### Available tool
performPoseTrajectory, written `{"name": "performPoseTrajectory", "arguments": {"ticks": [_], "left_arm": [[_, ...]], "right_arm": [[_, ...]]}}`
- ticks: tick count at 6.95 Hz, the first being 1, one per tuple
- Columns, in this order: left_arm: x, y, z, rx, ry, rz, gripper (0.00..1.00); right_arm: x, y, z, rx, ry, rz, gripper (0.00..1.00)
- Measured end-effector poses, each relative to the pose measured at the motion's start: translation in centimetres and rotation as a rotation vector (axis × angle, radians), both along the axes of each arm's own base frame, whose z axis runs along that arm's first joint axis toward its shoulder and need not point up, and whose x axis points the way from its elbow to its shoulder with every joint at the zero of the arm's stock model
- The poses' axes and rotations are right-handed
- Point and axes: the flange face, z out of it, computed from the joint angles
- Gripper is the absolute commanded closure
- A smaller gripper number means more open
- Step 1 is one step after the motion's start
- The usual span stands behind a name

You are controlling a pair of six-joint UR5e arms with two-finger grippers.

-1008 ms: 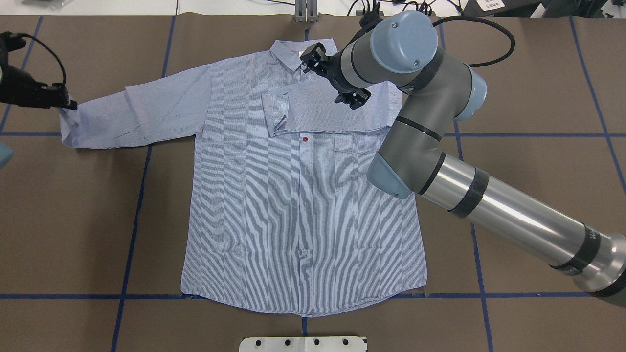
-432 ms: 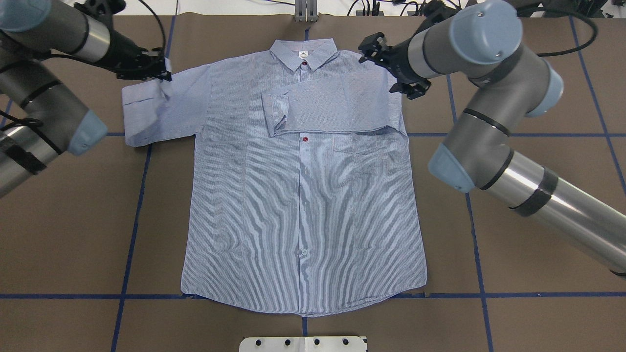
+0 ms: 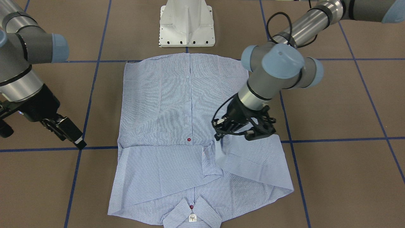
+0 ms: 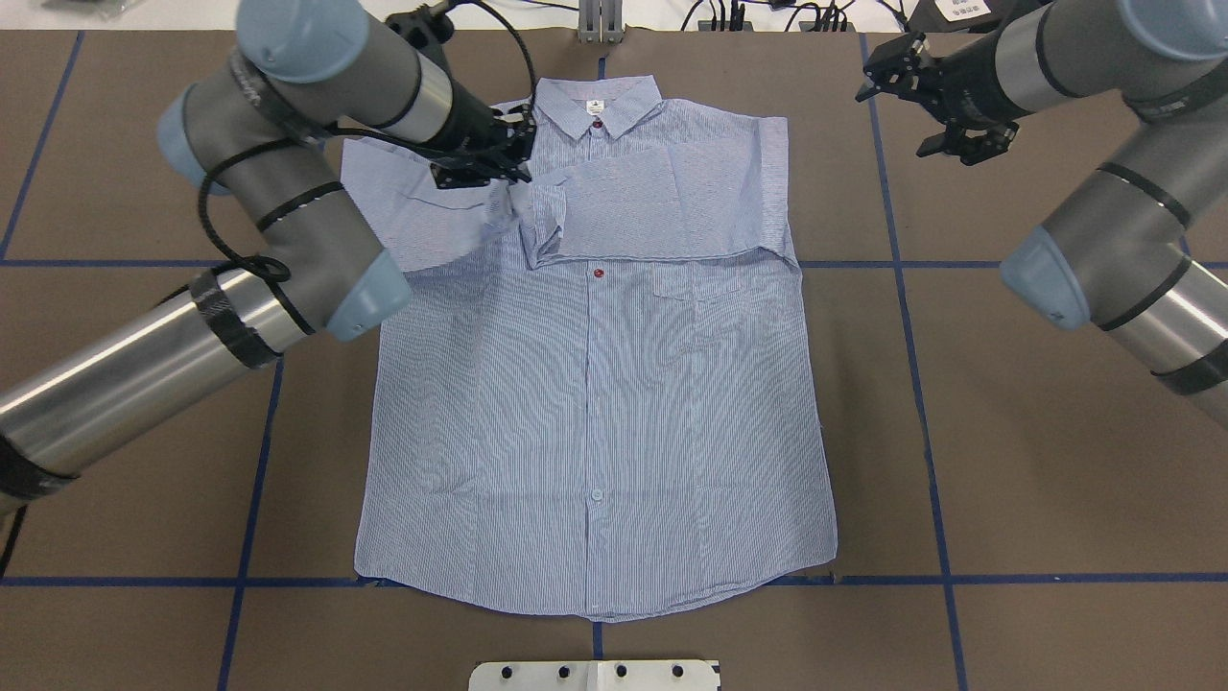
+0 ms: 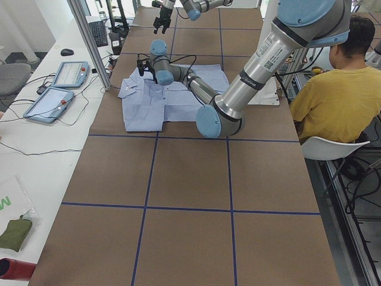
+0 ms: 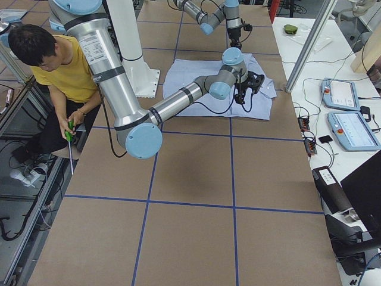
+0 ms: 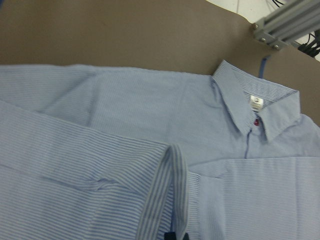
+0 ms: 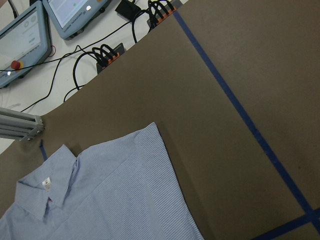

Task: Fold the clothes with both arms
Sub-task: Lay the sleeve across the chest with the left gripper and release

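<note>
1. Striped shirt point(image 4: 595, 403) lies flat on the tabletop point(image 4: 1036, 461), front up, roughly centred. Its collar point(image 4: 595, 96) is at the far edge and its hem is twd the white base point(image 4: 595, 675).
2. The right-side sleeve point(image 4: 662, 206) is folded across the chest. Its cuff point(image 4: 542, 226) is bunched just beside the placket, above the red button point(image 4: 599, 274) and the chest pocket point(image 4: 696, 283).
3. Robot's left gripper point(image 4: 507, 173) sits low over the upper chest near the collar, pinched closed on the cuff end of the left-side sleeve point(image 4: 403, 206).
   - Wrist cam shows that cuff edge running right down to the fingertips.
   - The sleeve is doubled inward over the shoulder, its end close to the other cuff.
4. The left arm point(image 4: 144, 369) comes in diagonally. Its elbow + forearm overhang the shirt's left edge, so from overhead the top of that side seam and the armhole are hidden. In the front cam the wrist joints cover the same edge.
5. Robot's right gripper point(image 4: 894, 117) is empty w/ jaws spread wide. It hangs over bare tabletop just off the shirt's right shoulder and isn't touching cloth. The right arm point(image 4: 1122, 221) is apart from the garment.
6. Around the work area:
   - blue tape lines point(image 4: 1055, 579) form a grid on the brown surface
   - an alu post point(image 4: 600, 19) stands at the far edge behind the collar, w/ cables alongside
   - two teach pendants point(image 5: 71, 74) lie on the white side bench point(image 5: 36, 131)
   - a person in yellow point(image 5: 333, 89) is seated off the tabletop edge near the base
</note>
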Motion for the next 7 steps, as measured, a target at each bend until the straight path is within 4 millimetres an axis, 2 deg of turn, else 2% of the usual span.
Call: {"name": "performPoseTrajectory", "arguments": {"ticks": [1,2,3,4,5,7], "left_arm": [[3.5,1.5,-4.2,-0.019,0.032,-0.004,1.0],[6.4,2.3,-7.5,-0.039,0.051,-0.011,0.98],[8.4,2.7,-9.4,-0.048,0.055,-0.018,0.86],[10.0,3.2,-10.0,-0.047,0.05,-0.031,0.69],[11.0,3.7,-10.2,-0.044,0.046,-0.039,0.08],[11.5,4.0,-11.2,-0.031,0.055,-0.061,0.05]], "right_arm": [[1.7,0.8,1.8,0.001,0.019,-0.007,0.0],[2.7,1.4,2.9,0.005,0.032,-0.011,0.0],[3.0,1.7,3.6,0.003,0.041,-0.012,0.0],[3.1,1.9,4.0,0.001,0.047,-0.012,0.0],[3.1,1.9,4.2,0.0,0.051,-0.011,0.0],[3.1,1.8,4.3,0.001,0.055,-0.01,0.0]]}}
